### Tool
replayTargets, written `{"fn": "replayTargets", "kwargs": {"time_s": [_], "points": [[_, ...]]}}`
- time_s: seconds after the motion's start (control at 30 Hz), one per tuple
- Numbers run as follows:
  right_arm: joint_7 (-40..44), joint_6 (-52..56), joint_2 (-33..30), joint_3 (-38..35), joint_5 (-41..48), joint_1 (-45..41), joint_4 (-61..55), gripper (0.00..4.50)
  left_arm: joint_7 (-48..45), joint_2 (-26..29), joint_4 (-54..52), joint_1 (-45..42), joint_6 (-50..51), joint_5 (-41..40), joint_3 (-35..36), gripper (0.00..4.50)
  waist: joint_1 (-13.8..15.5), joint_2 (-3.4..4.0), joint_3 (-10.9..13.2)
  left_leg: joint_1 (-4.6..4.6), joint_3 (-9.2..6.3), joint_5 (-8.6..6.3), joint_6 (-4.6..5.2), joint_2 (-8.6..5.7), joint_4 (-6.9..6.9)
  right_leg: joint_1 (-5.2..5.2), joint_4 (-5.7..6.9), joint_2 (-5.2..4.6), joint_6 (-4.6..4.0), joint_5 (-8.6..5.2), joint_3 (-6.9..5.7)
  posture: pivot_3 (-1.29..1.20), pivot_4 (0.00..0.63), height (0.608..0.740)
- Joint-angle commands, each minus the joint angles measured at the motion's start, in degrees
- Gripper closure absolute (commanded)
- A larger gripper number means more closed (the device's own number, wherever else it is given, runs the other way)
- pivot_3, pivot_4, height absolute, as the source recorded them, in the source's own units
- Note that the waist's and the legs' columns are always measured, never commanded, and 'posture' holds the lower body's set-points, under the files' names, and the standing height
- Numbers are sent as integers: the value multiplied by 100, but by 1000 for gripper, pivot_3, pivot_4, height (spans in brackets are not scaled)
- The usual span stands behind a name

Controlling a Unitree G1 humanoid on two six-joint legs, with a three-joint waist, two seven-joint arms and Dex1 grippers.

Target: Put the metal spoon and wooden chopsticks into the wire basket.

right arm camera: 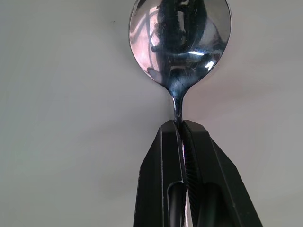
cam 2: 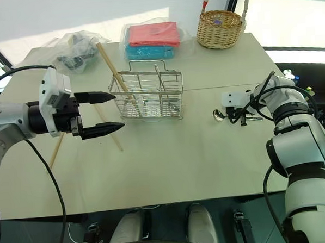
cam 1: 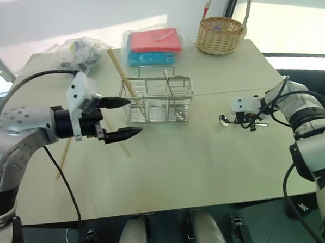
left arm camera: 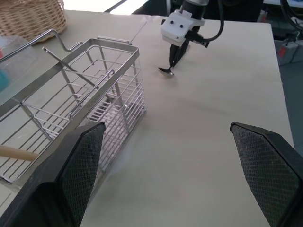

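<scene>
Item 1: small shiny silver metal spoon [right arm camera: 180, 42]. Lies on the pale beige table [cam 1: 208, 162], toward the robot's right, well apart from the basket. Long axis runs roughly across the table, round bowl pointing toward the basket, handle toward the right arm. Bowl faces up.

Item 2: right gripper [right arm camera: 182, 130]. Tilted steeply down over the spoon; its 2 black fingers are pressed together on the thin neck of the handle just behind the bowl.

Item 3: rectangular silver wire basket with divided compartments and a wire handle on top [cam 1: 157, 102]. Stands upright near the table's middle. Contents: 1 light tan wooden chopstick [cam 1: 122, 74] leaning in the end compartment on the robot's left, its top end tilted up and away past the rim toward the far left; also a thin silver utensil handle standing in a compartment nearer the right end, its kind not clear.

Item 4: further light tan wooden chopsticks [cam 2: 57, 149] lying flat on the table to the left of the basket, partly behind the left arm; count unclear.

Item 5: left gripper [cam 1: 121, 118]. Held roughly level beside the basket's left end, 2 black fingers spread wide apart, nothing between them.

Item 6: round woven wicker basket with tall handle [cam 1: 219, 34] at the far edge; contents not discernible.

Item 7: red and blue flat packs in clear wrap [cam 1: 154, 45] behind the wire basket.
</scene>
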Motion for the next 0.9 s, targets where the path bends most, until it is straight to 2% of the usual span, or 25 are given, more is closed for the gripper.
{"fn": "replayTargets", "kwargs": {"time_s": [0.03,0.13,0.23,0.3,0.43,0.53,0.7,0.9], "points": [[87,47,-88,-552,578,-347,-170,4475,161,-92,127,-117,-139,87,195,0,1,4,3,0,0,0,0,0,0,0,0,0,0,0,0,0,150,706],[261,169,-132,-1124,1233,-382,-556,4475,344,-182,207,-122,-142,58,383,0,1,6,5,0,1,0,0,0,0,0,0,0,0,0,1,0,150,706],[547,998,-369,-1983,2286,121,-2162,4475,629,-312,278,-241,-56,-106,665,0,18,14,15,-3,-1,0,0,1,-2,-2,-1,-1,1,1,1,0,150,706],[353,1607,-434,-2356,2687,569,-3240,4475,651,-319,282,-249,-37,-132,702,0,59,11,13,-3,-3,0,0,1,-3,-1,1,-1,1,1,0,0,150,706],[-777,3307,-3,-3038,3403,1138,-5359,4475,661,-383,359,-300,-111,-29,626,0,49,7,10,0,-1,-1,-1,0,1,8,-1,-4,2,1,-3,0,150,706],[-1872,4530,726,-3291,3853,1266,-6798,4475,668,-486,475,-413,-185,54,511,0,11,10,12,3,4,1,-3,1,0,-1,6,-5,2,1,-1,0,150,706],[-2735,5404,1382,-3279,4260,1390,-8001,4475,575,-540,663,-578,-286,168,391,0,55,9,11,7,-3,2,-5,2,-5,-5,21,1,0,0,-1,0,150,706],[-3378,6158,1778,-3395,4854,1228,-8427,4475,512,-535,767,-638,-355,250,362,0,55,7,10,-14,-6,1,-3,-4,1,-6,15,-2,1,2,-1,0,150,706]]}}
